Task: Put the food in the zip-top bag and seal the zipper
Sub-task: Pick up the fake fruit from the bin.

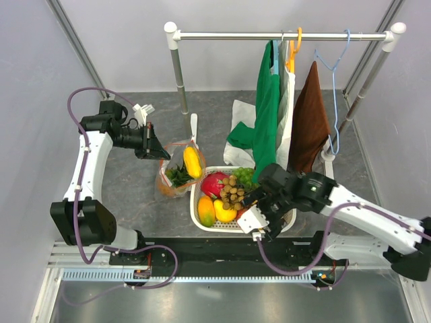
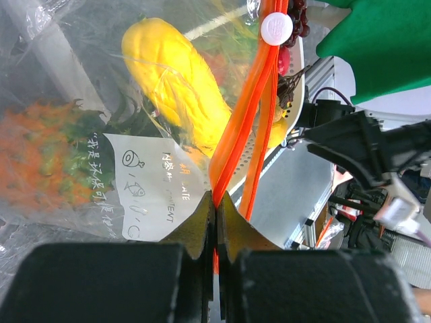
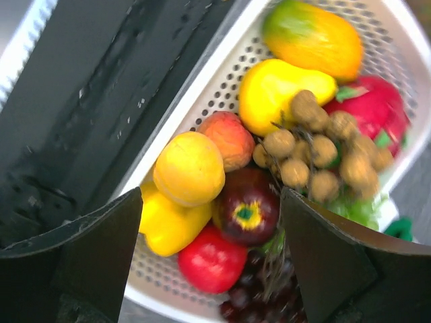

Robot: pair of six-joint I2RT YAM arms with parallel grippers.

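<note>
Two fruits, a yellow piece [image 2: 175, 74] and the pineapple [image 2: 40, 161], are seen inside the zip-top bag [image 1: 168, 182]. The zipper [image 2: 250, 101], not yet sealed, is pinched by the left claw [image 2: 215, 205]; the right claw [image 3: 212, 202] is held wide over the basket [image 3: 202, 87].

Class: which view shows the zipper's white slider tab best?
Left wrist: the slider tab is large and sharp on the zipper. Top view: too small to tell. Right wrist: not in view.
</note>
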